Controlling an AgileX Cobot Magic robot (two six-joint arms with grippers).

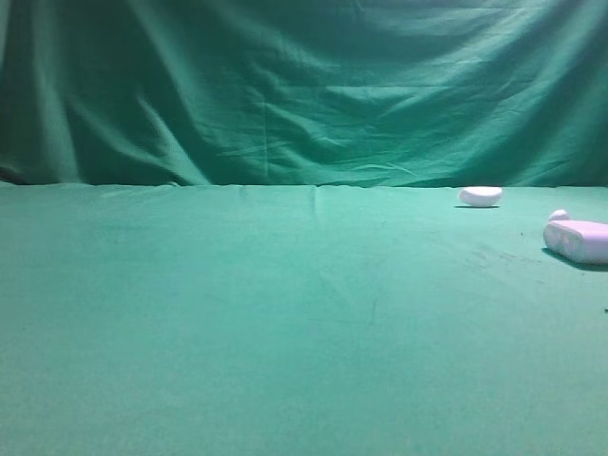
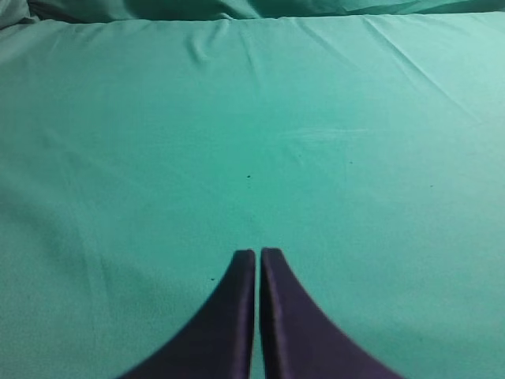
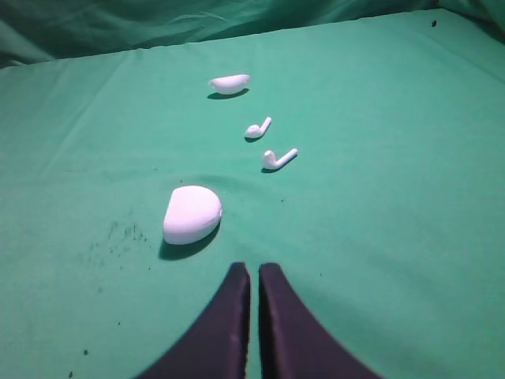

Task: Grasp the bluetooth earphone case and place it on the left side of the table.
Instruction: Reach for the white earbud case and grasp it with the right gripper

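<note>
The bluetooth earphone case (image 1: 577,239), a rounded pale white-lilac oblong, lies on the green table (image 1: 285,313) at the far right edge of the exterior view. In the right wrist view the case (image 3: 192,213) rests just ahead and to the left of my right gripper (image 3: 254,266), a short gap away. That gripper's dark fingers are shut with nothing between them. My left gripper (image 2: 258,251) hangs over bare green cloth, shut and empty too. Neither gripper shows in the exterior view.
A smaller white half-dome piece (image 3: 230,83) lies farther back, also seen in the exterior view (image 1: 481,196). Two small white earbuds (image 3: 258,128) (image 3: 279,158) lie between it and the case. A green backdrop (image 1: 304,85) hangs behind the table.
</note>
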